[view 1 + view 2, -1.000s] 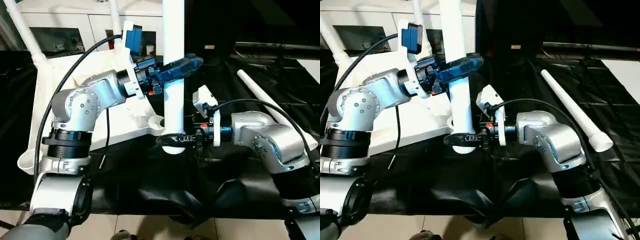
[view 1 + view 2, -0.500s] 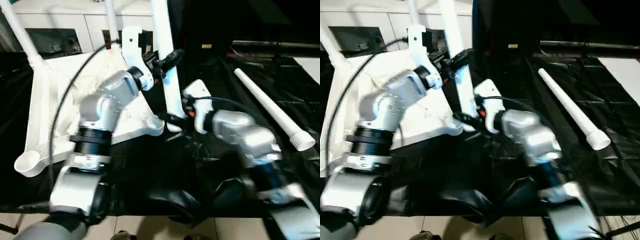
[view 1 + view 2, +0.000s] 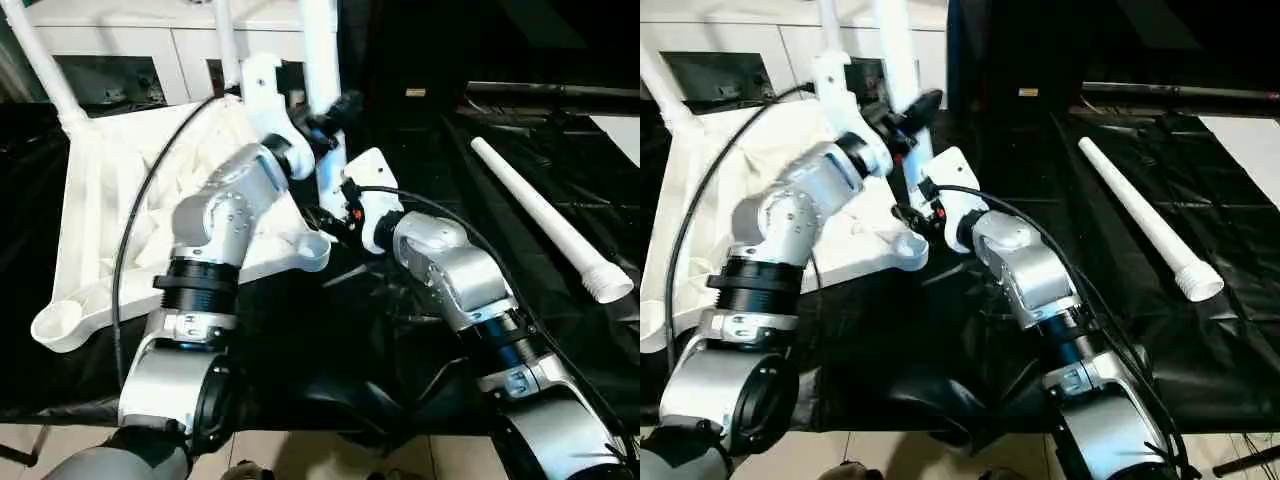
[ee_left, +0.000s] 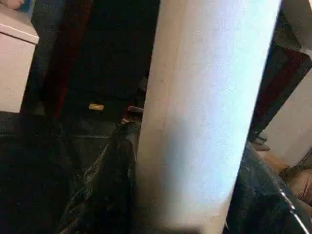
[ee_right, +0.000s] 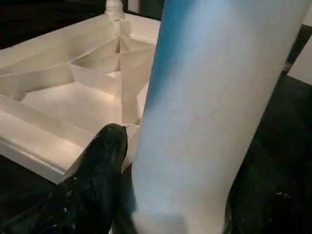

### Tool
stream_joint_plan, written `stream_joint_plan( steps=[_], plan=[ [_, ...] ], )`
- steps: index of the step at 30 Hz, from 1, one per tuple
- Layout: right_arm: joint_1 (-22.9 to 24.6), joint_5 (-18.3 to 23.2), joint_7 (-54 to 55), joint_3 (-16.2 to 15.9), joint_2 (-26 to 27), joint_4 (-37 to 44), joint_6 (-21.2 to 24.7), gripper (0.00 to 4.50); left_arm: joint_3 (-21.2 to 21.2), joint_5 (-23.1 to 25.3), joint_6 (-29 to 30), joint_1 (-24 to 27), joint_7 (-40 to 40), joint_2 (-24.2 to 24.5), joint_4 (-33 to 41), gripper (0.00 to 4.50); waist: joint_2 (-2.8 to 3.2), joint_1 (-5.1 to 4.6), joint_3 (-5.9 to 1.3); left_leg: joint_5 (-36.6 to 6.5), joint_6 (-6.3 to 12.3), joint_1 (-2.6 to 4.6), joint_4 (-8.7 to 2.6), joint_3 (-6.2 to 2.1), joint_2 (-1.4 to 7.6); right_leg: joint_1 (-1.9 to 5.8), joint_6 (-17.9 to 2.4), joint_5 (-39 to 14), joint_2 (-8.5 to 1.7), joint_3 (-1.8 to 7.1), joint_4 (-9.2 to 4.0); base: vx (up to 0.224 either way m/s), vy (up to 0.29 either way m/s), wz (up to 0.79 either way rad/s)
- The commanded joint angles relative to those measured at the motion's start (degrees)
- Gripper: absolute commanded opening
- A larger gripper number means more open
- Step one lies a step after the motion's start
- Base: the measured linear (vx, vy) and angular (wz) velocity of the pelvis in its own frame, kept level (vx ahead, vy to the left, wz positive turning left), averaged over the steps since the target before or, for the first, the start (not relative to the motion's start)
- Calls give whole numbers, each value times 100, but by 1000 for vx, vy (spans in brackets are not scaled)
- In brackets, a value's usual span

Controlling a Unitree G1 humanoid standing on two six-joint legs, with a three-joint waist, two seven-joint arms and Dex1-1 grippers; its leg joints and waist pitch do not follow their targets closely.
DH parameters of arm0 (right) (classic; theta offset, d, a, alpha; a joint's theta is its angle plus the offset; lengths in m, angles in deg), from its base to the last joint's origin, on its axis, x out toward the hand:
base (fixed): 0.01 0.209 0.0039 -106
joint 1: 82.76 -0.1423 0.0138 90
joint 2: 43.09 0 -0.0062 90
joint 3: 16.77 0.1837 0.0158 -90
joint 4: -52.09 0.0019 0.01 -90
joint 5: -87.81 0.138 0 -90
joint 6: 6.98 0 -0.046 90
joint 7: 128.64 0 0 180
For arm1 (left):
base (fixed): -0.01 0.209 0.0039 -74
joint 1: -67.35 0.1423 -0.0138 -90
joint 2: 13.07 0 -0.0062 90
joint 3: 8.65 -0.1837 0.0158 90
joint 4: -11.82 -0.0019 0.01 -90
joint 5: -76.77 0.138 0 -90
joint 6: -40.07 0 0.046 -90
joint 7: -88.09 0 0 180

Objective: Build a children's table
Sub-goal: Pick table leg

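The children's table top (image 3: 100,190) lies upside down on black cloth, ribbed underside up. Two white legs (image 3: 40,60) (image 3: 226,40) stand in its far corners. A third leg (image 3: 320,50) rises, slightly tilted, by the near right corner socket (image 3: 312,250). My left gripper (image 3: 333,112) is shut on this leg higher up, and my right gripper (image 3: 333,218) is shut on it near its lower end. That end is hidden behind the right gripper. In the right wrist view a black finger (image 5: 92,185) lies against the leg (image 5: 209,122). A loose leg (image 3: 545,215) lies at the right.
A white cabinet with glass doors (image 3: 120,50) stands behind the table top. The near left corner socket (image 3: 55,325) holds nothing. Crumpled black cloth (image 3: 400,330) covers the work surface, and tiled floor shows along the near edge.
Both grippers have carried the held leg away from me and a little to the left, from in front of the near right corner to over it. The leg now tilts. Both arms swung along.
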Motion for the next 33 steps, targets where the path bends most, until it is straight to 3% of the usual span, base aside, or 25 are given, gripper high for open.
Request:
stream_joint_plan(
  steps=[1,4,8,9,11,14,18,23,30,33],
  plan=[
    [-88,331,-220,307,-25,127,112,288,-6,-112,28,-55,228,-8,106,205,47,-10,-507,-955,115,108,-402,-74,197,383,-1357,-596,-328,245,-348,0,0,0],
    [-74,606,-573,522,-161,224,425,325,-41,-137,86,-104,538,110,119,199,47,3,-502,-992,146,125,-404,-71,196,382,-1378,-695,-327,242,-369,0,0,0],
    [13,944,-1314,550,-580,421,823,352,-174,-300,317,-166,1219,391,145,188,45,34,-501,-925,152,113,-400,-70,198,391,-1432,-588,-333,242,-342,0,0,0],
    [24,1037,-1490,571,-702,470,932,360,-213,-422,473,-169,1489,477,203,185,52,36,-505,-927,158,116,-396,-67,197,391,-1447,-593,-338,243,-343,0,0,0],
    [184,1262,-2461,340,-1233,806,1021,364,-149,-1180,1224,-131,2320,666,558,185,39,64,-508,-902,197,126,-385,-56,202,411,-1504,-577,-344,247,-331,0,0,0],
    [287,1504,-2991,309,-1440,1029,1140,365,-258,-1587,1688,-13,3007,892,846,185,10,66,-490,-832,301,99,-375,-47,201,399,-1593,-626,-344,240,-322,0,0,0],
    [356,1753,-3453,245,-1606,1254,1342,348,-532,-1937,2039,217,3973,1245,1292,185,12,49,-463,-963,276,108,-389,-54,213,374,-1501,-1130,-340,237,-362,0,0,0],
    [379,1900,-3691,162,-1674,1363,1491,296,-579,-1917,2107,280,4068,1298,1365,185,9,51,-434,-1283,61,160,-414,-60,222,321,-1275,-1760,-336,244,-426,0,0,0],
    [360,1897,-3676,165,-1582,1331,1481,261,-566,-1856,2092,295,4051,1358,1341,185,-2,71,-469,-978,83,113,-398,-60,204,348,-1270,-1389,-345,248,-386,0,0,0],
    [326,1798,-3405,250,-1443,1200,1346,259,-316,-1571,1866,119,3260,1135,901,185,11,65,-475,-941,75,107,-394,-61,208,348,-1272,-1359,-344,245,-376,0,0,0]
  ],
)
